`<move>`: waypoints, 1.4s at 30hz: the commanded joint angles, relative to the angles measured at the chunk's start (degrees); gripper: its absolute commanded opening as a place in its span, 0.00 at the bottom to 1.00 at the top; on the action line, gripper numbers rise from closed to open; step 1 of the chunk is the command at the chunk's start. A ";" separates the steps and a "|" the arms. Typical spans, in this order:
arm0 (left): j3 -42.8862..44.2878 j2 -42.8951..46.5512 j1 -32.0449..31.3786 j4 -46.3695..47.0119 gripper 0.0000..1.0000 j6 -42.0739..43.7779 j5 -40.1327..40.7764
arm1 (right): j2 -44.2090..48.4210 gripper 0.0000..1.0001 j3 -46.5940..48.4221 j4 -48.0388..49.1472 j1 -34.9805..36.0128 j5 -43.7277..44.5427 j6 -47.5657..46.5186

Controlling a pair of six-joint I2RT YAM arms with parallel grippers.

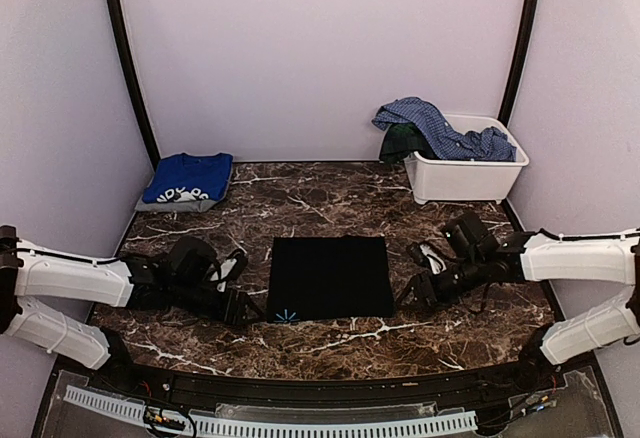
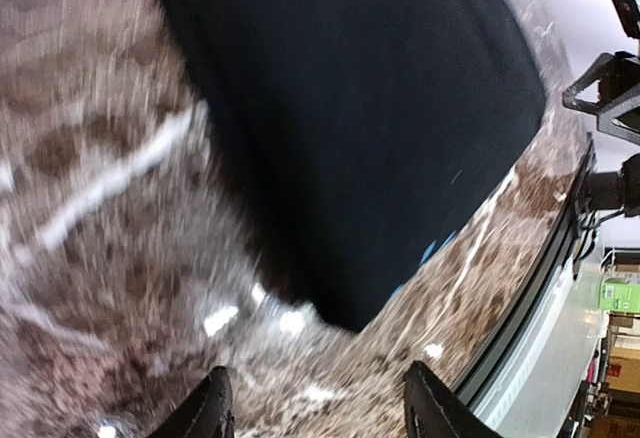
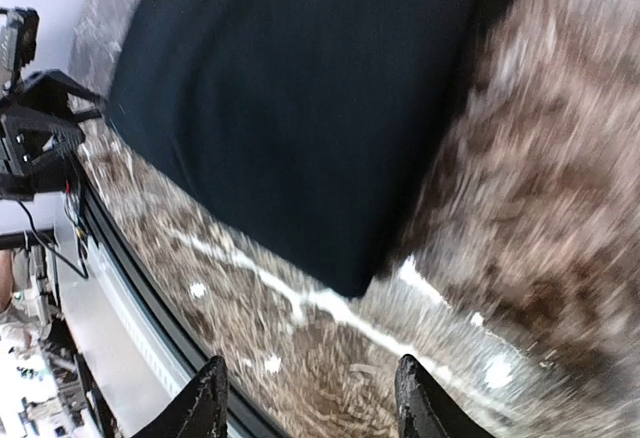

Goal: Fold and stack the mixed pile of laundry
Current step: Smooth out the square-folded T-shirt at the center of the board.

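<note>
Bearing blue starburst mark [image 1: 287, 315]: black garment [image 1: 330, 276]

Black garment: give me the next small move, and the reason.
Probably bring both grippers in to it and close them: the black garment lies flat in a neat square, and the left gripper and right gripper stand open and empty beside its near corners.

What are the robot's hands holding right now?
Nothing. The left gripper and right gripper are both open and empty, just off the near corners of the black garment.

Black garment [image 1: 330, 276], brown-marbled table [image 1: 300, 198]
</note>
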State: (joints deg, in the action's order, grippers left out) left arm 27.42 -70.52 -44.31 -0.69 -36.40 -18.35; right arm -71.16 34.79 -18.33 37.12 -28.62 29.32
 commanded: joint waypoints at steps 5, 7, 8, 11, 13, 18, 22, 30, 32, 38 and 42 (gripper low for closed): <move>-4.38 -3.01 -4.92 9.92 0.57 -5.89 -3.10 | -5.27 0.53 -7.46 15.77 6.37 -0.26 7.35; -3.83 -5.47 -5.26 11.22 0.57 -5.46 -3.01 | -8.14 0.51 -7.16 17.64 6.46 -0.04 6.51; -3.76 -6.36 -5.34 11.89 0.56 -5.04 -3.10 | -9.27 0.50 -6.92 18.01 6.47 -0.08 6.15; -2.71 -10.89 -5.43 14.80 0.54 -4.20 -4.20 | -12.54 0.47 -6.48 21.73 6.64 -0.63 5.64; -1.81 -13.58 -5.40 16.16 0.51 -3.73 -4.82 | -14.35 0.46 -5.87 22.68 6.73 -0.85 5.12; -0.39 -17.09 -5.43 18.73 0.39 -3.84 -4.83 | -17.82 0.34 -4.37 23.33 6.99 -0.99 3.73; -0.22 -15.71 -5.43 16.07 0.21 -3.28 -3.74 | -18.08 0.16 -3.53 20.96 6.94 0.98 2.21; -0.38 -7.07 -5.13 4.82 0.00 -3.12 2.78 | -11.66 0.00 -3.14 11.75 6.73 6.03 2.83; 0.04 -5.46 -4.85 2.00 0.00 -2.72 3.36 | -9.51 0.00 -2.82 8.17 6.65 6.92 2.78; 1.55 -4.81 -4.17 -3.24 0.00 -0.94 3.95 | -5.87 0.00 -2.74 2.27 6.47 7.34 1.01; 2.60 -8.60 -4.14 -2.82 0.00 0.46 1.45 | -6.79 0.00 -2.80 2.01 6.47 4.02 -1.04</move>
State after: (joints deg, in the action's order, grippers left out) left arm 28.18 -76.60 -48.69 -0.27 -38.22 -15.53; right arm -77.78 31.27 -13.80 43.55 -22.63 30.98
